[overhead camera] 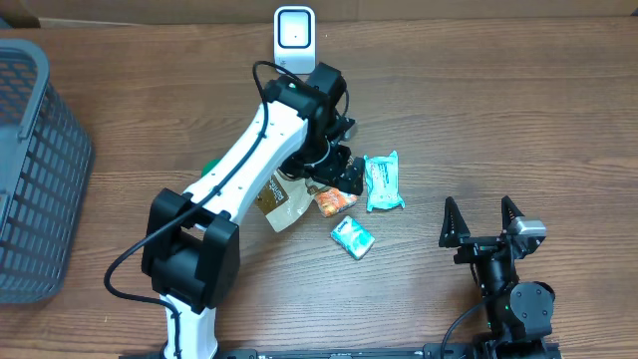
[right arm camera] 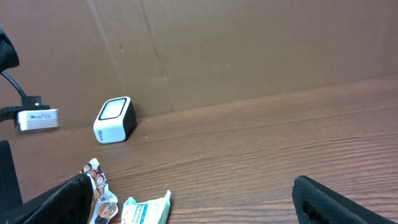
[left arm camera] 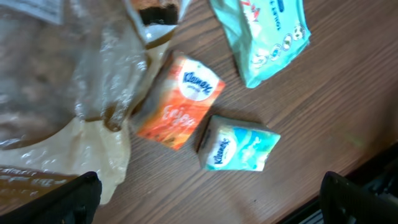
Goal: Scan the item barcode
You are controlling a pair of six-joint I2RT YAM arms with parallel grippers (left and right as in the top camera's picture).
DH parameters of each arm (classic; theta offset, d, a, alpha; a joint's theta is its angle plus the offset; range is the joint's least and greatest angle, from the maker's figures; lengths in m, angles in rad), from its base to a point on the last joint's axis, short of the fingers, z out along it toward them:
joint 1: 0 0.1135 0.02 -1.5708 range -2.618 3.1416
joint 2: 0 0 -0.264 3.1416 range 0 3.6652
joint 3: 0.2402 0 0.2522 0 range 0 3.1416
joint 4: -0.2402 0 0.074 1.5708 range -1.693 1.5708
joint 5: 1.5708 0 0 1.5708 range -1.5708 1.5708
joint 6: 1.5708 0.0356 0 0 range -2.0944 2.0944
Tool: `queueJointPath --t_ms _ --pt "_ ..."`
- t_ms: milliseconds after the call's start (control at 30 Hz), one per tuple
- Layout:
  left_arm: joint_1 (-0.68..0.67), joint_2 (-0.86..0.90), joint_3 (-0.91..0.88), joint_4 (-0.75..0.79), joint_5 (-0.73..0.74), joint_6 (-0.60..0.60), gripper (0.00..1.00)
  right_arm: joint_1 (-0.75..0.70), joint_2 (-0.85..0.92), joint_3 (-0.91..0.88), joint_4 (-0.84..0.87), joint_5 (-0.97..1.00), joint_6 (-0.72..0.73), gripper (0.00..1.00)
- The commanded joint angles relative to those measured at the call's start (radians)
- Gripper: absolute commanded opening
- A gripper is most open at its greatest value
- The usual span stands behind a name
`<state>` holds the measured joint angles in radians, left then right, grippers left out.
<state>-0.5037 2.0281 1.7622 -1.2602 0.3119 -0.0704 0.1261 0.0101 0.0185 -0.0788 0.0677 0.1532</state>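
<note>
Where the table (overhead camera: 498,100) lies nearest the arm bases, the right gripper (overhead camera: 481,221) is seen with its jaws spread wide and empty. Further in, a teal tissue pack (left arm camera: 239,144) and an orange tissue pack (left arm camera: 180,102) are laid just beside each other, with a clear bag (left arm camera: 74,93) against the orange one and a teal wipes pack (left arm camera: 267,34) beyond. The left gripper (overhead camera: 344,178) is held above this cluster, jaws wide, nothing gripped. At the far edge the scanner (overhead camera: 295,33) is stood, well apart from the packs.
</note>
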Motion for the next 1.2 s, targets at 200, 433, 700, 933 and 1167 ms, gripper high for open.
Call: queueJointPath --t_ms 200,433,700,933,1167 --pt "0.275 -0.185 0.311 -0.136 -0.13 0.034 0.99 0.006 -0.006 -0.011 0.004 0.01 -0.005 1.0" --pt "0.56 -0.243 0.325 -0.125 -0.367 0.166 1.0 0.006 -0.006 -0.011 0.004 0.01 -0.005 1.0" --pt "0.766 -0.117 0.322 -0.084 -0.364 0.183 1.0 0.006 -0.006 -0.011 0.004 0.01 -0.005 1.0" --pt "0.802 -0.086 0.322 0.013 -0.364 0.257 1.0 0.006 -0.006 -0.011 0.004 0.01 -0.005 1.0" --pt "0.813 -0.086 0.322 0.108 -0.402 0.294 0.99 0.006 -0.006 -0.011 0.004 0.01 -0.005 1.0"
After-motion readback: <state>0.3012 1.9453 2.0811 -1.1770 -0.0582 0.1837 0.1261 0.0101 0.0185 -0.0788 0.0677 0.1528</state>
